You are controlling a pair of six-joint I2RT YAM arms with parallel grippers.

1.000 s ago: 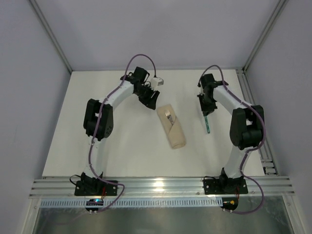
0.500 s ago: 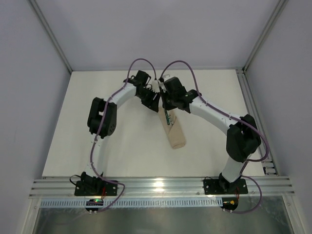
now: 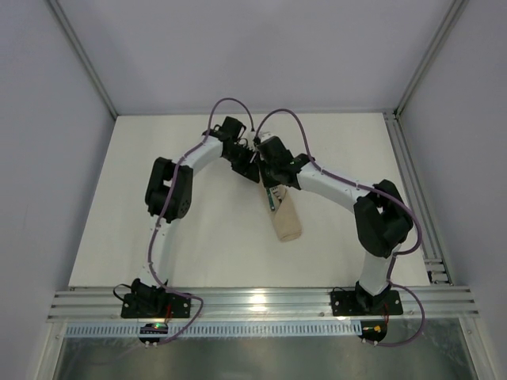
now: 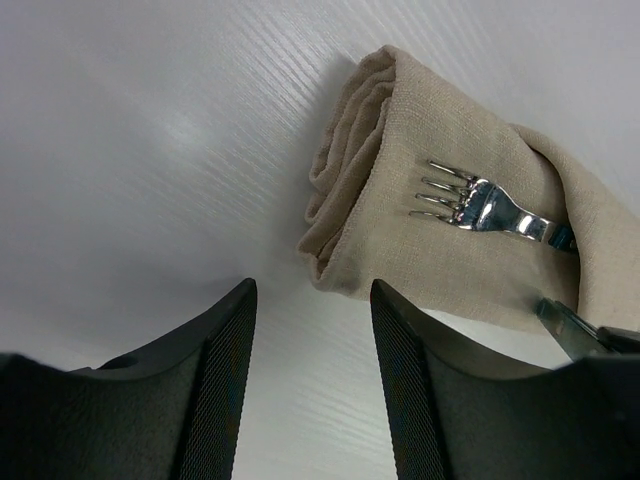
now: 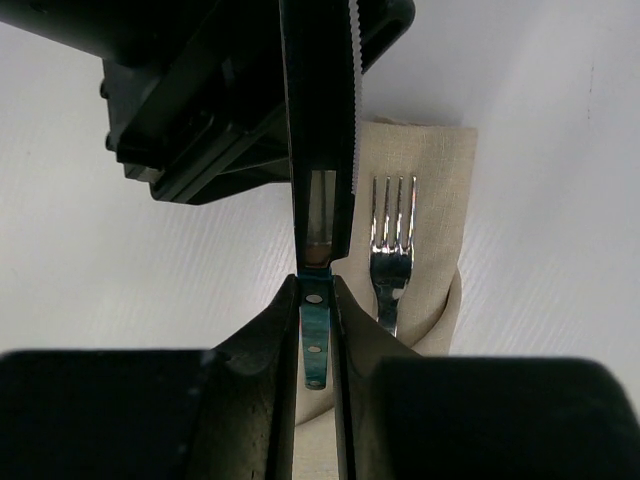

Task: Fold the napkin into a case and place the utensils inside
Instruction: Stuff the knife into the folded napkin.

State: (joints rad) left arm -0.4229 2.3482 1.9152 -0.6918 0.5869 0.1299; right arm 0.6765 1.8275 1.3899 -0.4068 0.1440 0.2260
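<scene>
Knife [image 5: 320,120] pinched in right hand [image 5: 316,300] | over case [image 4: 400,250] edge | left hand [image 4: 312,300] agape

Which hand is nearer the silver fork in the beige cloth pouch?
Right. The right hand, shut on the green-handled knife, hangs beside the silver fork; the left hand, open, sits off the far end of the beige cloth pouch.

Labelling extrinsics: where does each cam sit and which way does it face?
Top external: above, behind the bases, facing down at the table; left arm and right arm show.
Left wrist: on the left arm, looking past its open left tool at the case holding the fork.
Right wrist: looking along the right tool, shut on the knife, toward the case.
Wrist views share fork and case.
</scene>
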